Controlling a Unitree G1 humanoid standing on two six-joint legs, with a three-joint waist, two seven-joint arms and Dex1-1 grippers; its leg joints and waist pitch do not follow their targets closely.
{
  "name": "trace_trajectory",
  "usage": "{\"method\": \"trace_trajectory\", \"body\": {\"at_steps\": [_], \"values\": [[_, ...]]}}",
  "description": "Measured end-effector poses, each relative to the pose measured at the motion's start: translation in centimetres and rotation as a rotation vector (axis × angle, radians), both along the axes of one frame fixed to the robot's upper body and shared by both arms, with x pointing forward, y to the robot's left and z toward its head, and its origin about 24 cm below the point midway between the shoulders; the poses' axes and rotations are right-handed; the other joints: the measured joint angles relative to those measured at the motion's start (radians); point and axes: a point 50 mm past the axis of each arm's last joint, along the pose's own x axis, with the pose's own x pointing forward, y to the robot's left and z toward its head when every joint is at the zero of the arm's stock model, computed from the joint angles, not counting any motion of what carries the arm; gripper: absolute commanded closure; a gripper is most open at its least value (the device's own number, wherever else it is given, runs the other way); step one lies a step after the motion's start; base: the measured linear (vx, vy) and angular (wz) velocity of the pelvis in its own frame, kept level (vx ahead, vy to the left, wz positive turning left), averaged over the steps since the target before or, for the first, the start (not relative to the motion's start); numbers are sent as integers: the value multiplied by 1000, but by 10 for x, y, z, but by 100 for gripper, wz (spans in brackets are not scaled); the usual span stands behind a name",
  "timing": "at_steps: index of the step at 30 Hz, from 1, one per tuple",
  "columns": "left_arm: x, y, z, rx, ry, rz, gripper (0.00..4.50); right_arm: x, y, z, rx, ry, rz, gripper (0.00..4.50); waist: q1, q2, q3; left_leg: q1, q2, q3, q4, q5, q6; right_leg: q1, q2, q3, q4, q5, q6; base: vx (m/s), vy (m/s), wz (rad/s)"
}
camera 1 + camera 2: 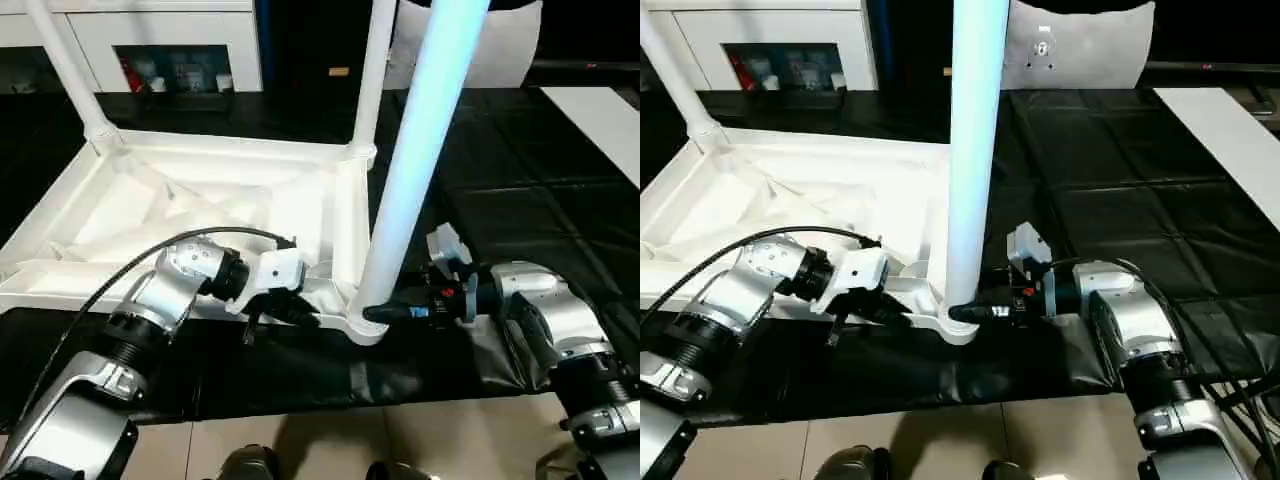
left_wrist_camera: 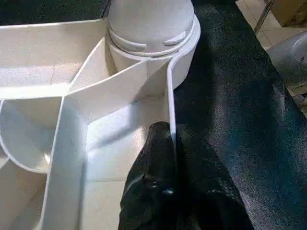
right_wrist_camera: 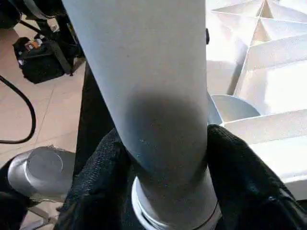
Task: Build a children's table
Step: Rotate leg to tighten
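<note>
Table top (image 1: 200,210) inverted on tabletop (image 1: 520,200) | three legs seated; front-right leg (image 1: 420,150) gripped by right gripper (image 1: 385,313) fingers | left gripper (image 2: 170,191) fingers pinch rim | fourth pending

1. The right tool (image 3: 165,184) clasps a white table leg (image 3: 148,96), one black finger (image 3: 98,187) on each side.
2. Ribbed white table underside (image 3: 268,86) lies just beside it.
3. Tiled floor (image 3: 43,120) shows beyond.

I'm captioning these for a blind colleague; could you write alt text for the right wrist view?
The right gripper has its two black fingers closed around the base of an upright white leg, just above its socket in the upturned tabletop. The ribbed white underside lies beyond, with tiled floor on the other side.
</note>
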Motion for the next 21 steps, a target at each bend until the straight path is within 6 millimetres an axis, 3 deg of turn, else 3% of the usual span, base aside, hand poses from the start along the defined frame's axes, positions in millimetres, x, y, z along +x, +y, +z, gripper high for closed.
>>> {"method": "trace_trajectory", "body": {"at_steps": [10,13,17,19,21], "values": [[0,-3,-1,-9,12,13,450,-2,0,0,-6,25,-11,251,5,0,0,0,0,0,0,0,0,1,0,0,0,0,0,0,0,0],[3,-7,-2,-25,41,82,450,-7,4,-4,15,23,-114,251,10,-1,-1,4,0,0,-1,0,0,3,0,0,0,0,0,0,0,0],[9,-5,-5,-20,50,211,450,-6,17,-11,28,-7,-317,252,-13,-2,-2,15,0,0,-3,1,-1,10,0,1,-2,-4,7,0,0,0],[14,-7,-8,-20,50,289,450,-1,26,-16,40,-10,-457,255,-33,-3,-2,21,-1,-1,-3,0,-2,15,-1,0,-5,-11,19,-25,5,-4],[19,-17,-9,-22,43,339,450,4,30,-17,26,-30,-575,256,-48,-3,-2,21,-1,-3,-6,0,-2,17,-1,-4,-19,-13,21,-71,43,-14]]}}
